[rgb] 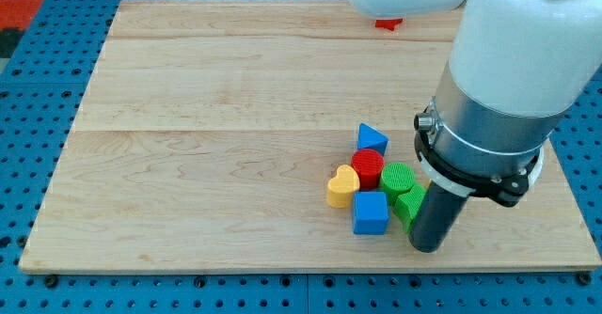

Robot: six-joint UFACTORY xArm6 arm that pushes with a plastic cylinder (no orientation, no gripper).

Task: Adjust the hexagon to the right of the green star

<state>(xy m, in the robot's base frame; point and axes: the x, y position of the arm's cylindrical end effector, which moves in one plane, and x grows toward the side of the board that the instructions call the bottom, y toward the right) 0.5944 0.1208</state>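
A cluster of blocks lies at the lower right of the wooden board (216,117). A red block (368,166), which looks like a cylinder, sits in the middle of it. A blue triangle (372,137) is just above it, a yellow heart (342,186) to its left and a blue cube (370,212) below it. A green ribbed block (397,177), its shape unclear, touches the red one on the right. Below it is a second green block (409,204), perhaps the star, partly hidden by my rod. My tip (428,247) rests against this block's right side.
A small red block (388,23) shows at the board's top edge, mostly hidden under the white arm. The arm's grey and white body (499,98) covers the board's right part. A blue pegboard (38,98) surrounds the board.
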